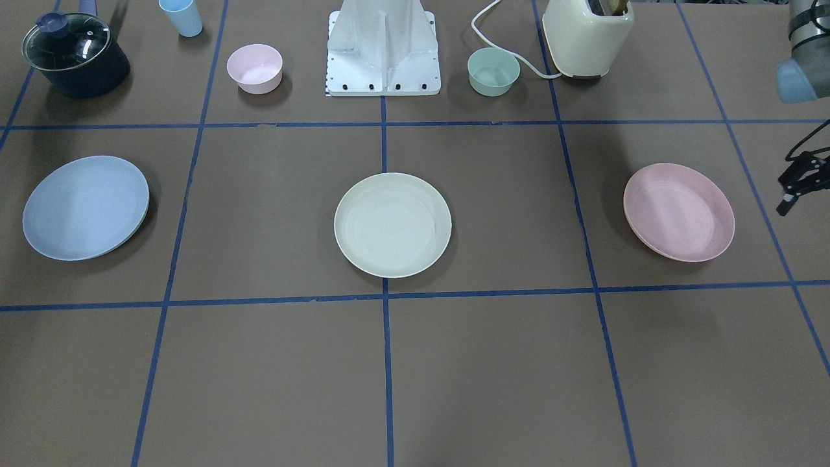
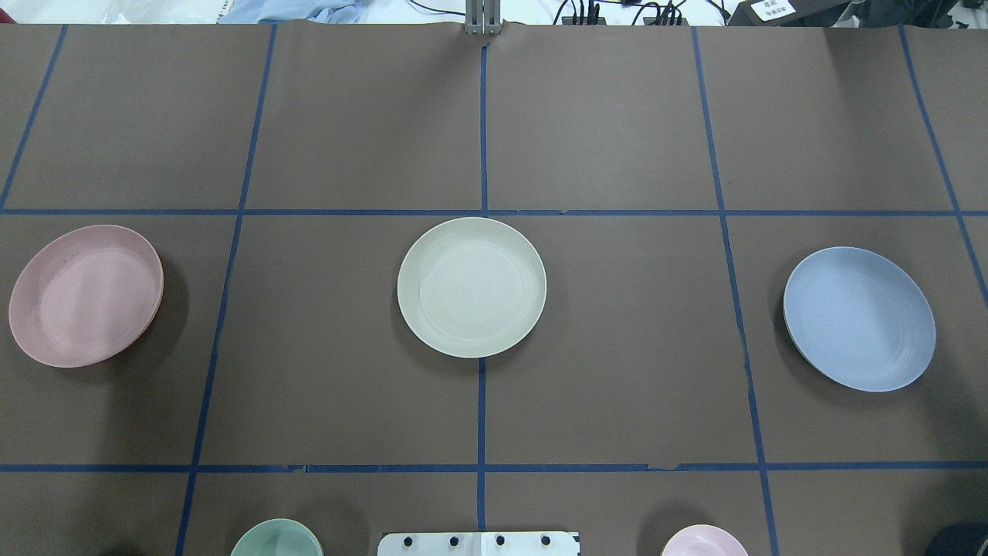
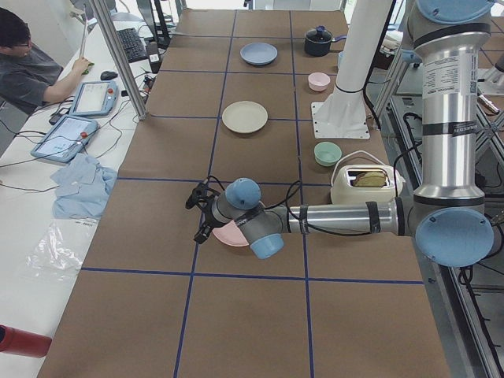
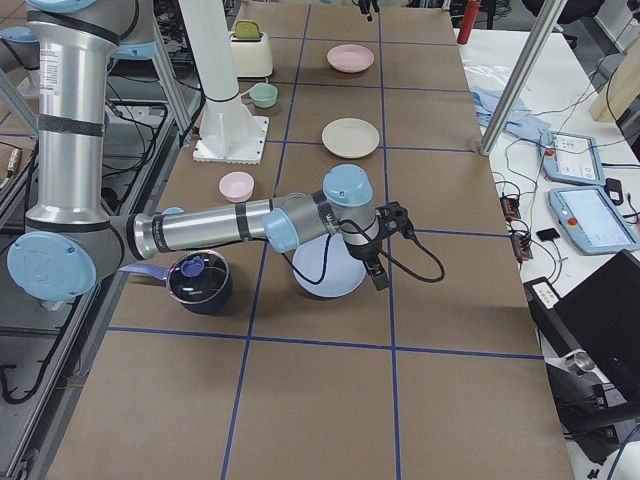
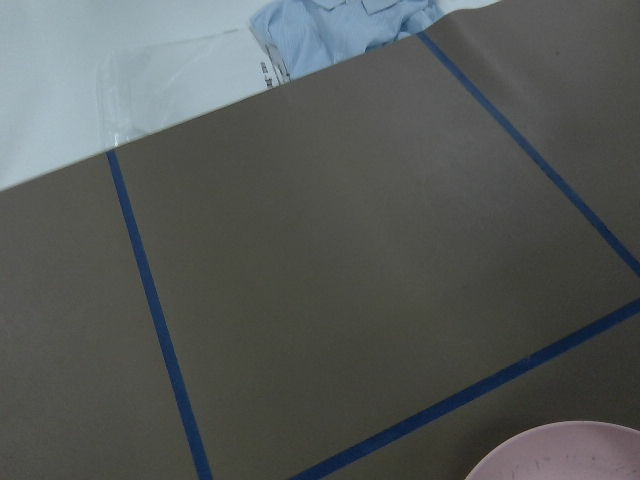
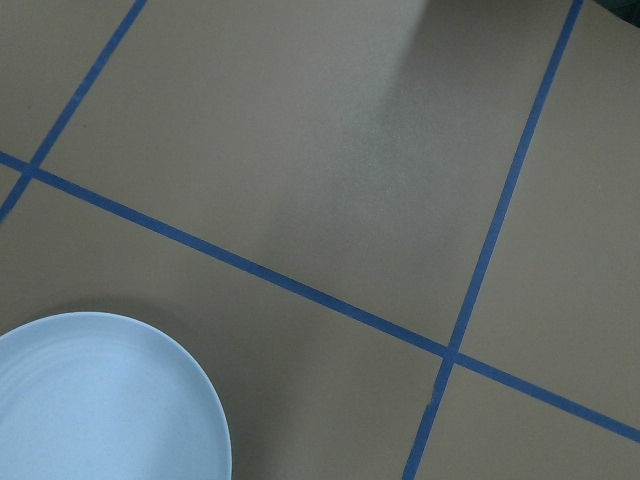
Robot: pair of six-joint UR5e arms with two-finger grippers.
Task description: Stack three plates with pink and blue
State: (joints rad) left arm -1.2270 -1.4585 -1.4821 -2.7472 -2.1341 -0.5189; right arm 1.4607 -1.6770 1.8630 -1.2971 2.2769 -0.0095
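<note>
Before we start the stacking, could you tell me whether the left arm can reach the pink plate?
Probably yes: the left gripper hovers just beside the pink plate, with nothing lying between them.

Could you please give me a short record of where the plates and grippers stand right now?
pink plate: alone, on the robot's left side
cream plate: alone, in the middle
blue plate: alone, on the robot's right side
stack: not yet begun
left gripper: near the pink plate, not touching it; jaws open
right gripper: by the blue plate; jaws open
</note>
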